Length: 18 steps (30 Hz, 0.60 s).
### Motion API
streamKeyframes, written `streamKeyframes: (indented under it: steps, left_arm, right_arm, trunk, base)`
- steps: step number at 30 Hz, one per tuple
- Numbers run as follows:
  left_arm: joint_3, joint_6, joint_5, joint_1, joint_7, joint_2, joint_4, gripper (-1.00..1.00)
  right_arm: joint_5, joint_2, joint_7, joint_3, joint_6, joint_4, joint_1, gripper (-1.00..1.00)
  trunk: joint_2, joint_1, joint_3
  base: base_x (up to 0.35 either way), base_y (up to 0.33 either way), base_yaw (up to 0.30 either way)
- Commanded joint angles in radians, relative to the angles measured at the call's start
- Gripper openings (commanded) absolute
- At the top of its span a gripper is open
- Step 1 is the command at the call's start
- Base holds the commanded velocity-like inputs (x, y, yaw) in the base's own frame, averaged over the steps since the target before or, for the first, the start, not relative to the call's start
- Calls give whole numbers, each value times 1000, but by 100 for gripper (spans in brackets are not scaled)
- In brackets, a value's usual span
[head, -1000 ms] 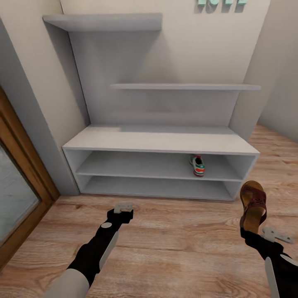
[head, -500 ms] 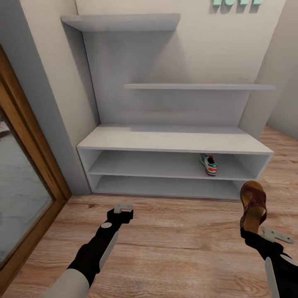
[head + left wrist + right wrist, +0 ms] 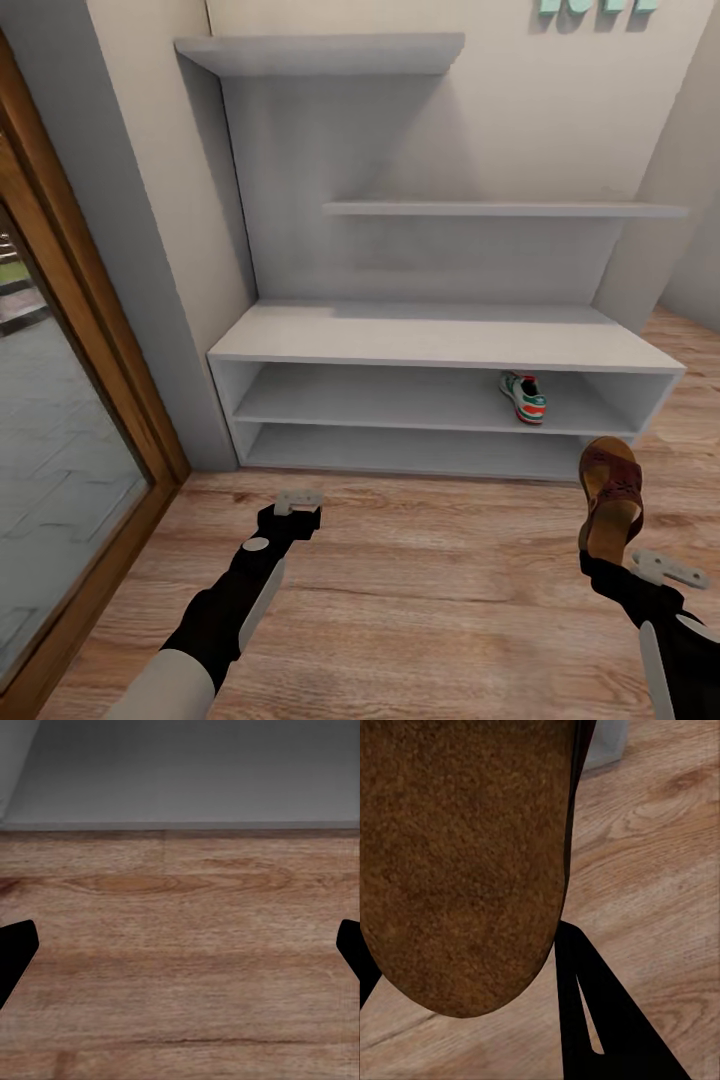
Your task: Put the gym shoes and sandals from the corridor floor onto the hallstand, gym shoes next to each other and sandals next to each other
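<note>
One white sneaker with green stripe and red-orange heel (image 3: 524, 398) sits in the upper opening of the white shelved shoe rack (image 3: 440, 340); one reddish-brown strap sandal with tan cork sole (image 3: 610, 496) is clamped in the right gripper (image 3: 600, 545) above the wood-plank floor (image 3: 430, 590); left gripper (image 3: 297, 502) spread wide, holding nothing.
</note>
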Motion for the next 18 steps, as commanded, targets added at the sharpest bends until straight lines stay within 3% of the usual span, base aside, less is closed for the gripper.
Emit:
streamKeyframes:
  steps: [1, 2, 3, 5, 6, 7, 9, 10, 11, 12, 14, 15, 18]
  left_arm:
    - [-4, 5, 10, 0, 8, 1, -2, 100]
    - [-3, 4, 11, 0, 8, 2, -2, 100]
    - [-2, 0, 11, 0, -31, 21, 0, 100]
    - [2, -16, 10, 0, -126, 41, -4, 100]
    - [4, -42, 10, 0, -245, 69, -5, 100]
    - [4, -56, 10, 0, -308, 90, -5, 100]
    - [4, -80, 11, 0, -402, 129, -4, 100]
    - [4, -100, 12, 0, -468, 157, -4, 100]
    - [4, -130, 13, 0, -577, 198, -3, 100]
    - [3, -139, 13, 0, -615, 211, -3, 100]
    - [5, -164, 14, 0, -765, 252, -1, 100]
    - [20, -175, 13, 0, -862, 282, -1, 100]
    - [99, -184, 13, 0, -1003, 327, -3, 100]
  right_arm:
    - [-1, 0, 0, 0, 6, -2, -1, -100]
    - [-1, 2, 0, 0, 6, -2, -1, -100]
    - [-2, 6, 1, 15, 6, 4, -1, -100]
    - [-3, 5, 0, 107, 9, 25, -1, -100]
    - [-4, 4, -2, 216, 20, 81, -1, -100]
    - [-4, 5, -2, 265, 41, 128, -4, -100]
    - [-4, 4, -3, 313, 91, 217, -14, -100]
    - [-3, 4, -4, 332, 130, 270, -31, -100]
    - [-2, 4, -3, 348, 180, 319, -54, -100]
    - [-2, 4, -3, 352, 192, 330, -59, -100]
    - [-2, 4, 0, 361, 220, 354, -72, -100]
    - [-3, 5, 0, 364, 229, 363, -80, -100]
    - [-3, 5, 1, 367, 236, 372, -94, -100]
  trunk:
    - [0, 0, -1]
    - [0, 0, -1]
    - [0, 0, -1]
    - [0, 0, -1]
    - [0, 0, -1]
    - [0, 0, -1]
    - [0, 0, -1]
    - [0, 0, -1]
    - [0, 0, -1]
    - [0, 0, -1]
    - [0, 0, -1]
    - [0, 0, -1]
    - [0, 0, -1]
  base:
    - [0, 2, 0]
    - [0, 1, 0]
    - [0, 0, 0]
    - [0, 0, 0]
    - [0, 0, 0]
    - [0, 0, 0]
    - [0, 0, 0]
    - [0, 0, 0]
    - [0, 0, 0]
    - [0, 0, 0]
    - [0, 0, 0]
    - [0, 0, 0]
    - [0, 0, 0]
